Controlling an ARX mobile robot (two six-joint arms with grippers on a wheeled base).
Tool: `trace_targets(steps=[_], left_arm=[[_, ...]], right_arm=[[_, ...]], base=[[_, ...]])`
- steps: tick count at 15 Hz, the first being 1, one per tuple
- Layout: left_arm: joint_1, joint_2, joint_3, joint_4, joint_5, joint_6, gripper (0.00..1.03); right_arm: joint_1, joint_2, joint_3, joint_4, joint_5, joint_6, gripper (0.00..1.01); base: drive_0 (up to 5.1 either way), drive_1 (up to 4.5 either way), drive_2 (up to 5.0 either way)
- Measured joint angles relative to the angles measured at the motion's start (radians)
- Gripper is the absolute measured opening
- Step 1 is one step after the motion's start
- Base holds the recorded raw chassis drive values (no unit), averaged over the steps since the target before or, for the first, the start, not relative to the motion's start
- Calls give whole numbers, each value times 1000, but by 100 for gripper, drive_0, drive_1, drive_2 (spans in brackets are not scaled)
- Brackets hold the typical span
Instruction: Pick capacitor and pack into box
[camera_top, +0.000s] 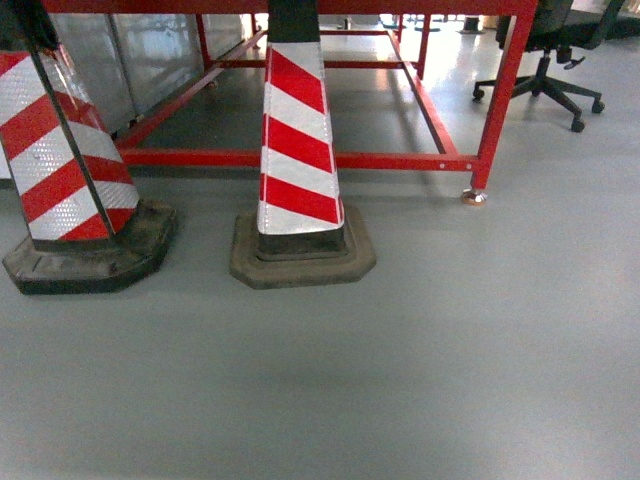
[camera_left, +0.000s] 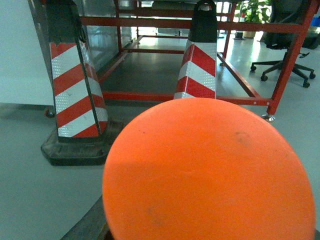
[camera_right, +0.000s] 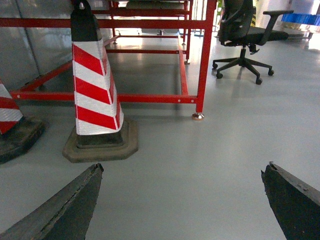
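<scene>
Head view showed only floor, two cones (camera_top: 298, 150), red frame (camera_top: 300, 159), office chair; no box or capacitor visible. Right gripper (camera_right: 182, 200) spread wide, empty. Left claw hidden behind orange disc (camera_left: 207, 172); holding it. Risk: base driving forward could strike cones.

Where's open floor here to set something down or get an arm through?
Bare grey floor runs in front of both striped cones and right of the middle cone up to the red frame leg. It is tight between the middle cone and the left cone, and around the office chair.
</scene>
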Motion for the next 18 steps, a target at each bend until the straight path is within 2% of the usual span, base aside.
trace_targets(steps=[13, 18], left_arm=[[0, 0, 0, -1, 1, 0, 44], [0, 0, 0, 0, 1, 0, 44]], right_arm=[[0, 0, 0, 0, 0, 0, 98], [0, 0, 0, 1, 0, 0, 98]], base=[[-1, 413, -415], [0, 0, 0]])
